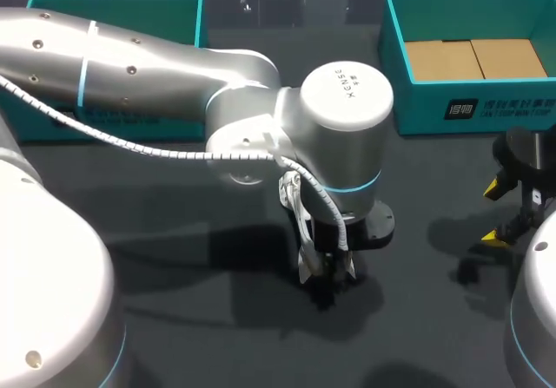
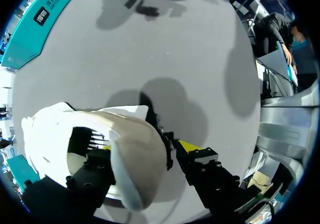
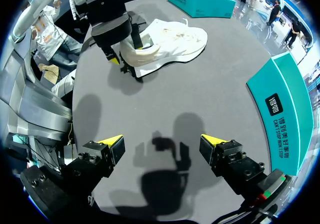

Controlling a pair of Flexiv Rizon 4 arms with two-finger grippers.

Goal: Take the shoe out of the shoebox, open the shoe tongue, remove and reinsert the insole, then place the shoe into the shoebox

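Note:
The white shoe [image 3: 170, 41] stands upright on the dark table, out of the boxes. In the left wrist view its heel [image 2: 135, 159] fills the space between the fingers of my left gripper [image 2: 145, 149]. One finger is inside the shoe's opening and the other finger [image 2: 192, 149] is just outside the heel; the gripper is open around the heel wall. From the head view the left gripper [image 1: 326, 271] points down at mid-table and the arm hides the shoe. My right gripper [image 1: 508, 210] hangs wide open at the table's right, holding nothing.
A teal shoebox [image 1: 469, 58] with cardboard in its bottom stands at the back right. A second teal box [image 1: 113, 23] is at the back left, partly behind my left arm. Bare dark tabletop [image 3: 210, 98] lies between the right gripper [image 3: 162, 146] and the shoe.

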